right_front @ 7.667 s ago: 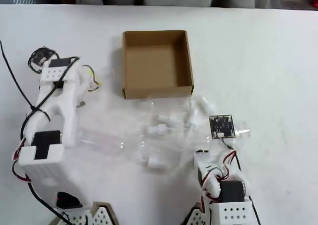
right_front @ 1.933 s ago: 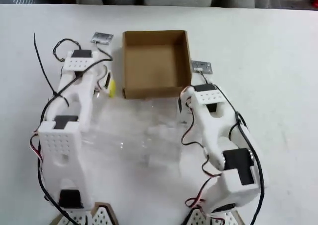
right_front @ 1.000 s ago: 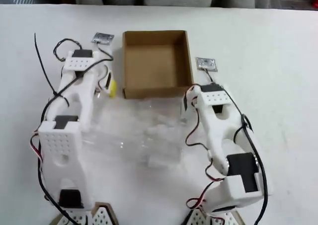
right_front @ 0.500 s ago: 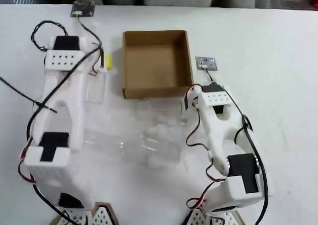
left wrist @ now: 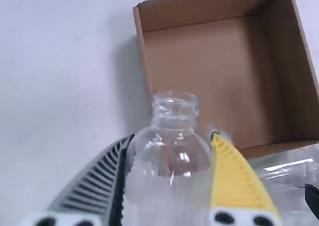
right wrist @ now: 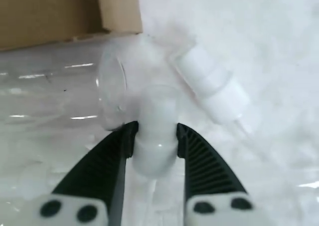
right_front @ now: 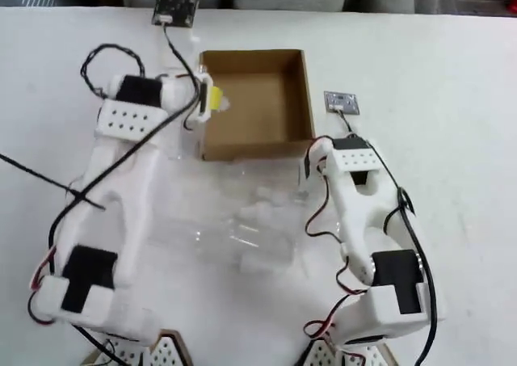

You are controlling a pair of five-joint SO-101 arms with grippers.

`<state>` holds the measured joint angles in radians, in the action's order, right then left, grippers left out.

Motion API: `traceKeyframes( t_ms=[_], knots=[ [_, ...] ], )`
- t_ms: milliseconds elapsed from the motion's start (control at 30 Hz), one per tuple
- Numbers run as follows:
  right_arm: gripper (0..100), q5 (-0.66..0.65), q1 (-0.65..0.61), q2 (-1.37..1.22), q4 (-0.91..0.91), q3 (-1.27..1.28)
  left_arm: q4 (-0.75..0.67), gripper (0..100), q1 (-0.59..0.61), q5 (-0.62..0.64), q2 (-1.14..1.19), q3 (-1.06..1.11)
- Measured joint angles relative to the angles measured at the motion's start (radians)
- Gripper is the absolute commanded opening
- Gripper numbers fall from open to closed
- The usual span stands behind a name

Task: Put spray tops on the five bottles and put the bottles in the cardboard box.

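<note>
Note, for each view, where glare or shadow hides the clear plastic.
High view: the loose bottles wash out against the bright table. Left wrist view: highlights on the held bottle; the cardboard box has shaded inner walls. Right wrist view: glare streaks cross the loose bottles; the spray top blends into the table.

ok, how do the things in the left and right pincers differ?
The left pincer is shut on a clear plastic bottle with a bare open neck; the right pincer on a white spray top. The bottle spreads its pincer wide; the spray top needs a narrow gap. The bottle is by the brown cardboard box; the spray top is among clear bottles in front of it. Both are gripped.
</note>
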<state>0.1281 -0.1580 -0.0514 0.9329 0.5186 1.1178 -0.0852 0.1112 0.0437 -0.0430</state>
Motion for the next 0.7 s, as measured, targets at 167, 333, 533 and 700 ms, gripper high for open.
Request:
traceKeyframes(
  t_ms=[167, 333, 533, 700],
  knots=[
    [1.6, 0.000, 0.005, 0.003, 0.000, 0.000, -0.288, 3, -0.009, 0.000, -0.189, 0.310],
    [1.6, -0.002, 0.008, 0.023, -0.023, 0.000, -0.603, 2, -0.018, 0.000, -0.354, 0.617],
    [1.6, -0.002, 0.032, 0.164, -0.015, -0.115, -1.014, 2, -0.060, 0.005, -0.477, 0.910],
    [1.6, -0.002, -0.017, 0.339, -0.068, -0.258, -1.194, 2, -0.077, 0.005, -0.516, 1.019]
  ],
)
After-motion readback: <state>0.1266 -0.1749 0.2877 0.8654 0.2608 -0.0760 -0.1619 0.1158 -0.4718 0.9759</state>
